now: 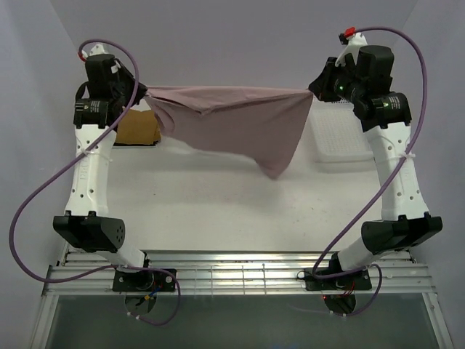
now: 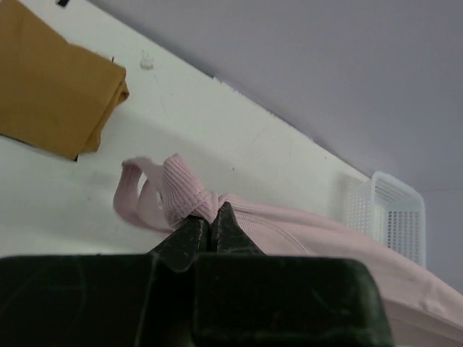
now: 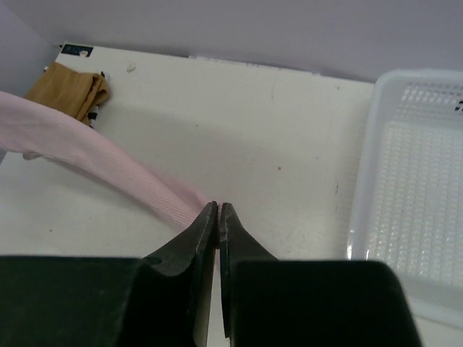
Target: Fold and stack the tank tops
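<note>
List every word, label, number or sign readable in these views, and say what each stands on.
Nothing here can be read.
Left arm label: white print on the black housing, too small to read.
Right arm label: the same, too small to read.
Dark sticker at the table's far corner: blurred, unreadable.

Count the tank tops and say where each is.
2. The pink top hangs stretched between the left pincer and right pincer; the tan top lies folded, far left on the table. Another may hide beneath it.

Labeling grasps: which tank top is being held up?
The pink top, hung between the left gripper and right gripper; the tan top lies folded on the table.
</note>
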Available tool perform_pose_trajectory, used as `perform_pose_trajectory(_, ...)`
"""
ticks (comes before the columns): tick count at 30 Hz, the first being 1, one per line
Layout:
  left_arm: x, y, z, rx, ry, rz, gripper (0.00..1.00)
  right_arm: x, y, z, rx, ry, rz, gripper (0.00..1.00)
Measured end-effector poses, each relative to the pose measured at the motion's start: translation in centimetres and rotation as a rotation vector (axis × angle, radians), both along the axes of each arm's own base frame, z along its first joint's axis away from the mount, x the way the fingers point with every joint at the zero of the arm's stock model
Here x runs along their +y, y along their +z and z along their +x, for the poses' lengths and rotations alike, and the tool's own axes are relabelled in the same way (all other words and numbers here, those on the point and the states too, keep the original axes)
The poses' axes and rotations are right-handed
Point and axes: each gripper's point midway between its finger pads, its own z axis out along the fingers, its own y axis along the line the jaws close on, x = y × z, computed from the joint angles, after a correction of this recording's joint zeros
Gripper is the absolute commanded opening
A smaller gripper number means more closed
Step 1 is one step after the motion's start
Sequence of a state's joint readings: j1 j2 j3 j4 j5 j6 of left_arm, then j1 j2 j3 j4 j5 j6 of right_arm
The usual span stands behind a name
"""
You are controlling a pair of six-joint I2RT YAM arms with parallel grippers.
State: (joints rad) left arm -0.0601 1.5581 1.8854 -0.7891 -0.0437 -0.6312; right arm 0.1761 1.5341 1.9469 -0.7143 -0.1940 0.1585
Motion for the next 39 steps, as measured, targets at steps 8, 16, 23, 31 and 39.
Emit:
perform_pose_trajectory(8,3.2,2.0,-2.3,-0.104,0.002,0.004,0.00,-0.9,1.0,-4.1,-0.118,0.017,-0.002,0.08)
perform_pose_trajectory(16,0.6,-21.6,-10.6,0.323,-0.082,-0.118,0.09,-1.6,-21.8,-10.1,0.323,0.023,-0.033,0.08)
perform_pose_trajectory(23,-0.7,-30.7,-19.0,0.617,-0.077,-0.208,0.98,-2.8,-31.6,-16.4,0.645,-0.022,-0.060,0.84)
perform_pose_trajectory(31,-1.2,-26.0,-17.4,0.465,-0.106,-0.222,0.98,-2.1,-27.7,-14.1,0.519,-0.008,-0.024,0.90)
perform_pose_trajectory(39,-1.7,-28.4,-16.4,0.537,-0.115,-0.258,0.98,0.5,-28.0,-13.4,0.503,0.083,-0.022,0.90)
